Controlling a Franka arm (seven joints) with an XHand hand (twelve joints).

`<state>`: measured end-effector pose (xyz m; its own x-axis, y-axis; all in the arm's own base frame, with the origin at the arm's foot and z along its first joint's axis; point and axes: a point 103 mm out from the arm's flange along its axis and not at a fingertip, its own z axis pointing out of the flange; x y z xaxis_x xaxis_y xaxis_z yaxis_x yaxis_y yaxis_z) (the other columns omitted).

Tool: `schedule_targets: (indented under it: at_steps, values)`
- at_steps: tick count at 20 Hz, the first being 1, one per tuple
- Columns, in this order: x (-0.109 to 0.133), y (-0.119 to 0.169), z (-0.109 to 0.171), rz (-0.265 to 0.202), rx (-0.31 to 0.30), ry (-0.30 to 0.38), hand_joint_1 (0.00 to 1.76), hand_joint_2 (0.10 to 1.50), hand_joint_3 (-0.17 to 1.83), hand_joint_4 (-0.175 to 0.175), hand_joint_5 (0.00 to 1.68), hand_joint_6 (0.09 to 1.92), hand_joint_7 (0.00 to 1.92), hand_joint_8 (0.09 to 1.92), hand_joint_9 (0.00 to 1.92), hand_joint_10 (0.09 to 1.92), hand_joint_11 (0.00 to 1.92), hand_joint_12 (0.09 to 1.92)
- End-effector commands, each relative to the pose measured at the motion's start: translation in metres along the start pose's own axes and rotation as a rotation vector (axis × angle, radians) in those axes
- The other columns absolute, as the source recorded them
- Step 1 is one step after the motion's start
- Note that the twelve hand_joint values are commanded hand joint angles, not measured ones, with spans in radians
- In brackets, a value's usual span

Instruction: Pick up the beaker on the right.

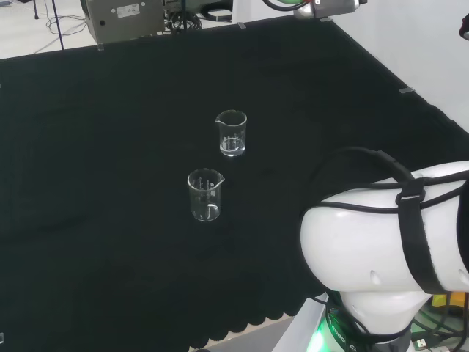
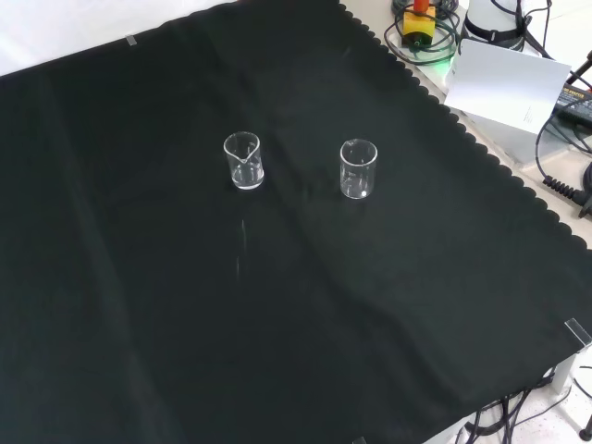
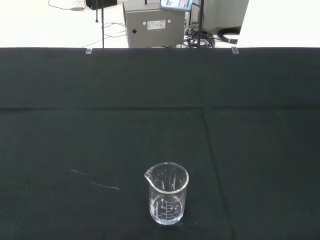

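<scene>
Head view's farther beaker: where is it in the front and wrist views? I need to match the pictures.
Head view: the beaker stands near the centre, behind and slightly right of the other beaker.
Front view: it is the left one; the other stands to its right.
Wrist view: likely the only beaker in view.
Shared landmark: the grey box beyond the cloth.
</scene>
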<state>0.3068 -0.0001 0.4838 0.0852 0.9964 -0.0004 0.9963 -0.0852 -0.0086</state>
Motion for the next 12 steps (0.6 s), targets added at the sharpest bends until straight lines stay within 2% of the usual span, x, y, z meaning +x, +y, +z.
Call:
schedule_targets:
  at_steps: [1,2,4,12]
  values:
    - [-0.001,0.000,0.001,0.001,-0.007,-0.007,0.31,1.13,0.55,-0.015,0.25,0.54,0.07,0.59,0.19,0.65,0.03,1.25]
    - [-0.001,0.000,0.001,0.002,-0.005,-0.007,0.21,1.23,0.47,-0.007,0.24,0.54,0.05,0.56,0.16,0.63,0.01,1.22]
    - [-0.003,0.000,0.002,0.007,-0.003,-0.008,0.14,1.32,0.39,-0.002,0.23,0.53,0.03,0.52,0.14,0.62,0.00,1.19]
    - [-0.008,0.005,0.012,0.025,0.017,0.002,0.12,1.35,0.36,0.000,0.22,0.53,0.03,0.51,0.14,0.62,0.00,1.19]
